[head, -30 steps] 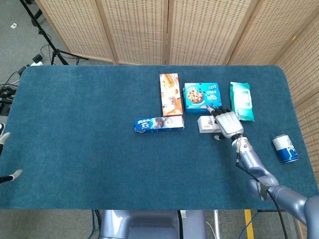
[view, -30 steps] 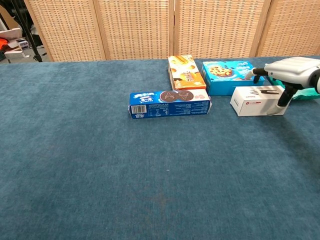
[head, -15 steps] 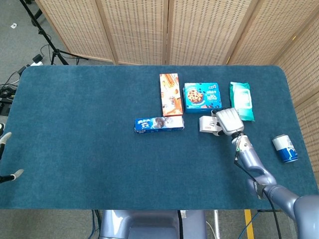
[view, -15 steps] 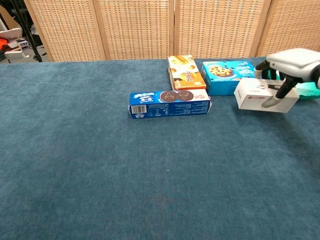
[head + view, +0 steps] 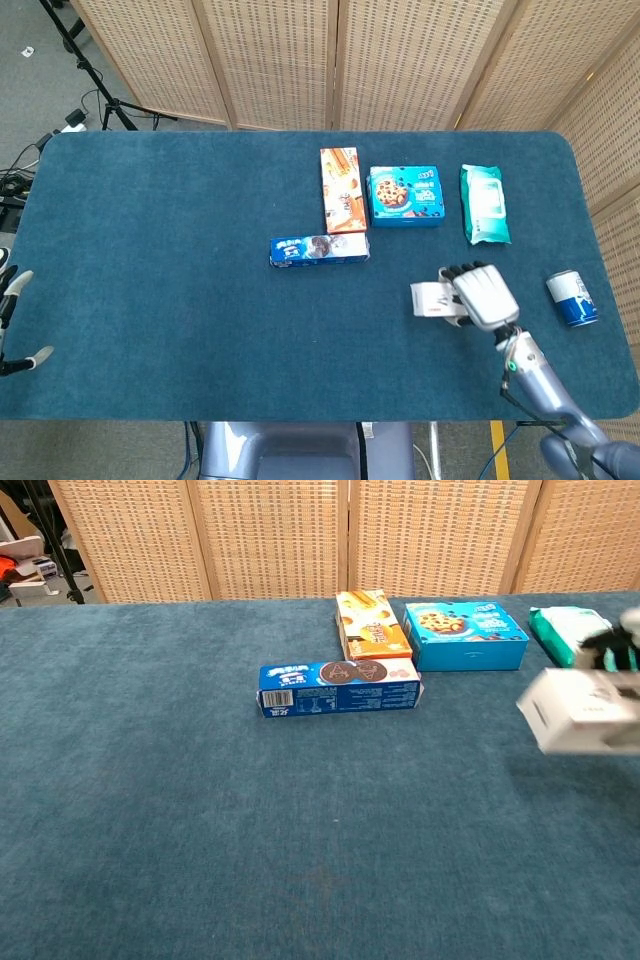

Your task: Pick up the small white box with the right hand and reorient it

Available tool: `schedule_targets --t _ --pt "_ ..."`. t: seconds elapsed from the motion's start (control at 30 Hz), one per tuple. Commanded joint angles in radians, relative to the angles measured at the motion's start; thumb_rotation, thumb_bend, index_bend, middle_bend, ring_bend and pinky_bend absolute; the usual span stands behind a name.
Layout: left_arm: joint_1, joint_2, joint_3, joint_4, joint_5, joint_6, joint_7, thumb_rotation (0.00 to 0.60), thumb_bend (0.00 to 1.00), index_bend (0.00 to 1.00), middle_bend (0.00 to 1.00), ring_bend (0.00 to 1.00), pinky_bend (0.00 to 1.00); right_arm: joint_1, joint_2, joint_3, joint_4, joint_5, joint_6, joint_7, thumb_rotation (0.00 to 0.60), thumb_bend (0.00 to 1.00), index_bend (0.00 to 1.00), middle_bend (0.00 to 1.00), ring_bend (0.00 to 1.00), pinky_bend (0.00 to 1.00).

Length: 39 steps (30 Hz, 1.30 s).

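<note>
Since 1 s ago the white box (image 5: 430, 299) has been carried off its spot just below the blue cookie box (image 5: 405, 195) and brought nearer the robot, toward the front-right of the table (image 5: 150, 300); it is now seen lifted, held in the right hand (image 5: 482, 295), and in chest view it is blurred by motion (image 5: 580, 710).

Table: covered w/ dark teal cloth, backed by wicker screens (image 5: 300, 60).

Right arm (image 5: 545, 385): seen coming in from the lower right in head view. The right hand is wrapped over the white box's right end, fingers curled on it, box sticking out to the left of the hand. In chest view only dark fingers (image 5: 615, 645) at the right edge are seen above the box; exact tilt of the box can't be told there.

Left hand (image 5: 15, 320): only fingertips are seen at the left edge of head view; it is open.

Long blue biscuit box (image 5: 319, 249) is laid flat near mid-table, well left of the white box. Orange box (image 5: 341, 189) is placed just behind it, w/ the blue cookie box just beside on the right. Green wipes pack (image 5: 484, 203) is laid further right, apart from the cookie box. Blue can (image 5: 572, 298) is lying near the right edge, beside the hand but not touching.
</note>
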Motion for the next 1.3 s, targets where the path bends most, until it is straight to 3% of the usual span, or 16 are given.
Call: schedule_targets --t 0.03,0.13,0.2,0.27,0.33,0.47,0.57,0.7,1.07,1.3 --pt "0.008 0.003 0.007 0.002 0.019 0.019 -0.010 0.600 0.00 0.00 0.00 0.00 0.00 -0.035 0.010 -0.034 -0.013 0.006 -0.012 -0.051 0.600 0.31 0.53 0.60 0.50 0.45" --pt "0.010 0.002 0.010 0.003 0.027 0.023 -0.012 0.600 0.00 0.00 0.00 0.00 0.00 -0.039 -0.001 -0.031 0.003 0.009 -0.015 -0.057 0.600 0.31 0.53 0.59 0.50 0.45" --pt "0.009 0.000 0.011 0.004 0.026 0.021 -0.009 0.600 0.00 0.00 0.00 0.00 0.00 -0.038 0.005 -0.036 0.004 0.017 -0.038 -0.063 0.600 0.23 0.47 0.48 0.42 0.43" --pt "0.009 0.000 0.010 0.004 0.024 0.021 -0.008 0.600 0.00 0.00 0.00 0.00 0.00 -0.032 0.035 -0.046 -0.026 0.042 -0.092 -0.070 0.600 0.05 0.19 0.15 0.13 0.31" --pt "0.009 0.001 0.010 0.002 0.024 0.023 -0.008 0.600 0.00 0.00 0.00 0.00 0.00 -0.030 0.058 -0.044 -0.062 0.063 -0.114 -0.071 0.600 0.00 0.02 0.00 0.00 0.18" --pt "0.010 0.002 0.010 0.002 0.023 0.024 -0.011 0.600 0.00 0.00 0.00 0.00 0.00 -0.043 0.113 -0.032 -0.153 0.058 -0.071 -0.107 0.600 0.00 0.00 0.00 0.00 0.06" --pt "0.010 0.005 0.012 0.003 0.027 0.025 -0.015 0.600 0.00 0.00 0.00 0.00 0.00 -0.049 0.180 -0.039 -0.280 0.051 -0.059 -0.173 0.600 0.00 0.00 0.00 0.00 0.04" --pt "0.013 0.007 0.014 0.004 0.032 0.030 -0.025 0.600 0.00 0.00 0.00 0.00 0.00 -0.037 0.192 -0.039 -0.329 0.077 -0.090 -0.229 0.600 0.00 0.00 0.00 0.00 0.04" --pt "0.019 0.013 0.013 0.014 0.032 0.039 -0.054 0.600 0.00 0.00 0.00 0.00 0.00 0.006 0.090 -0.058 -0.238 -0.013 -0.121 -0.407 0.600 0.00 0.07 0.00 0.00 0.04" --pt "0.017 0.013 0.013 0.013 0.029 0.035 -0.050 0.600 0.00 0.00 0.00 0.00 0.00 0.021 0.053 -0.067 -0.212 -0.044 -0.141 -0.496 0.600 0.00 0.13 0.08 0.00 0.04"
